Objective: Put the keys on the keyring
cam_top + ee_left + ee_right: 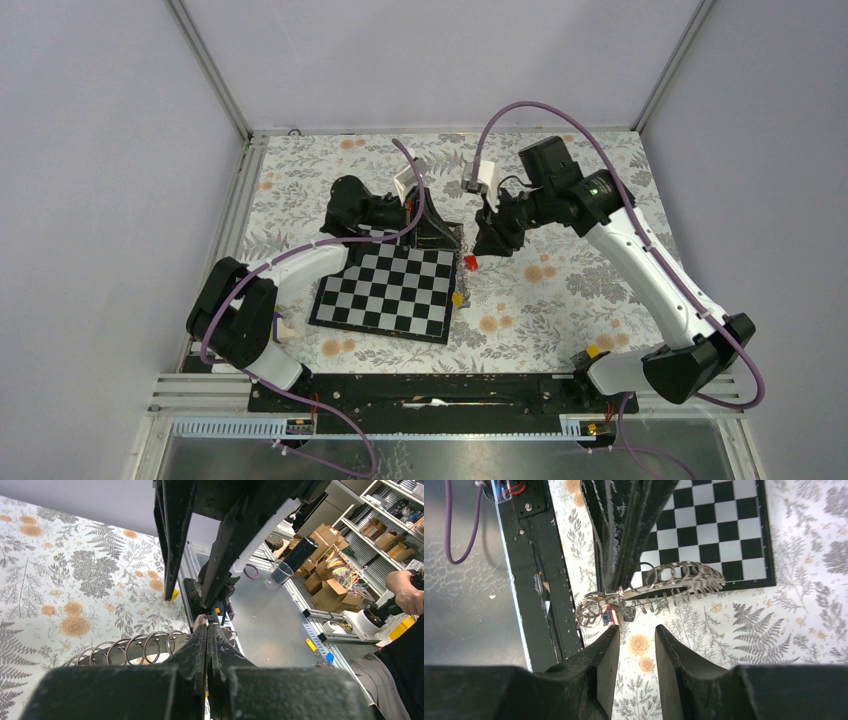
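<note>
Over chessboard's [390, 290] far corner: left hand [207, 627] clenched on keyring [684, 577]; right hand [636, 630] released, empty, just beside it. Probably best: hold keyring level and steady while right hand takes hold of red key [470, 262] at the keyring.

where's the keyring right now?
Right wrist view: the keyring is pinched in the shut left hand, up off the table by the chessboard's right edge, just ahead of the open right hand.
</note>
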Motion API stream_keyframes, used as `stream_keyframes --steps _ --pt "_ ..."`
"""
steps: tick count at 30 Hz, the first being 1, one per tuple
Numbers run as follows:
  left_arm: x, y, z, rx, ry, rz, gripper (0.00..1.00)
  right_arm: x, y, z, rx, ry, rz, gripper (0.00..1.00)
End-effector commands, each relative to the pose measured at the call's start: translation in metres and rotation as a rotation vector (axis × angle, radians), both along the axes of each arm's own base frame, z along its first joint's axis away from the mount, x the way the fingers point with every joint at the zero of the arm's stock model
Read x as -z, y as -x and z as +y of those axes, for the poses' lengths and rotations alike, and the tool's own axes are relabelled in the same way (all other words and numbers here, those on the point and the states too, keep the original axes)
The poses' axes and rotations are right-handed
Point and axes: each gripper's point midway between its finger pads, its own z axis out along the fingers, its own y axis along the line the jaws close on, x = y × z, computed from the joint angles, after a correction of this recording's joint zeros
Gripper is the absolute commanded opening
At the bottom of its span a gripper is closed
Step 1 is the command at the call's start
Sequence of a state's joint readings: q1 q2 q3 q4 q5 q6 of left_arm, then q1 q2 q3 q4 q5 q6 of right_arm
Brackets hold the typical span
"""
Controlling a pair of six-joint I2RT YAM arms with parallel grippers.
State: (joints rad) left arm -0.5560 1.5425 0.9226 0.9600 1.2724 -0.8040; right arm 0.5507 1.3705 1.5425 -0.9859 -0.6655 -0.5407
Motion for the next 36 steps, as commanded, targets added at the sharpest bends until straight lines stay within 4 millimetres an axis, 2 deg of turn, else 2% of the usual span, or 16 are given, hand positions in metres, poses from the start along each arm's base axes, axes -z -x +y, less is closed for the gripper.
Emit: stream_keyframes --steps 1,12,23,32,36 --pt "-0.026 0.008 0.005 0.015 0.100 -0.105 0.00 -0.026 0.000 0.003 -0.021 -0.131 -0.049 0.39" --pt "-0.041 0.011 0.010 -0.066 0.248 -0.107 0.00 -0.042 0.012 0.013 -0.090 -0.249 -0.005 0.37" --pt "-0.039 0.007 0.012 -0.121 0.271 -0.079 0.00 -0.027 0.021 0.019 -0.130 -0.285 0.093 0.34" --pt "-0.037 0.006 0.010 -0.121 0.269 -0.066 0.00 -0.018 0.019 0.020 -0.115 -0.288 0.121 0.35" --pt "-0.037 0.007 0.011 -0.120 0.268 -0.067 0.00 -0.015 0.016 0.020 -0.101 -0.283 0.124 0.31"
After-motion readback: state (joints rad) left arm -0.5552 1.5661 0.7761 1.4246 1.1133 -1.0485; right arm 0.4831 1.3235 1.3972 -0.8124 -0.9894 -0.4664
